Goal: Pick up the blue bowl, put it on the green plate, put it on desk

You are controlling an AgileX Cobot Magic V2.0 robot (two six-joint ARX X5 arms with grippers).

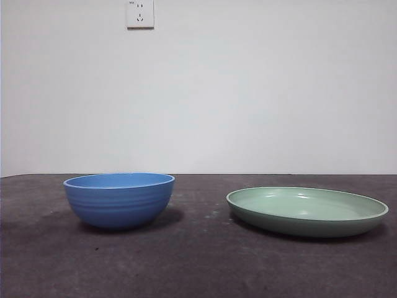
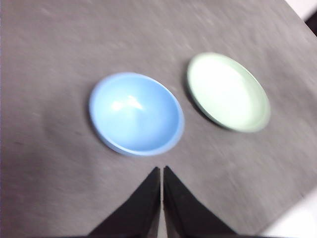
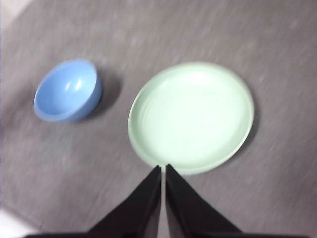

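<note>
The blue bowl (image 1: 119,199) stands upright and empty on the desk (image 1: 198,261) at the left. The green plate (image 1: 307,211) lies empty on the desk to its right, apart from the bowl. Neither arm shows in the front view. My left gripper (image 2: 162,171) is shut and empty, high above the desk near the blue bowl (image 2: 135,113), with the green plate (image 2: 228,91) beyond. My right gripper (image 3: 163,169) is shut and empty, high above the near rim of the green plate (image 3: 191,116), with the blue bowl (image 3: 67,90) off to the side.
A white wall with a power socket (image 1: 140,13) stands behind the desk. The desk's edge and pale floor show at a corner of the left wrist view (image 2: 297,223) and of the right wrist view (image 3: 10,225).
</note>
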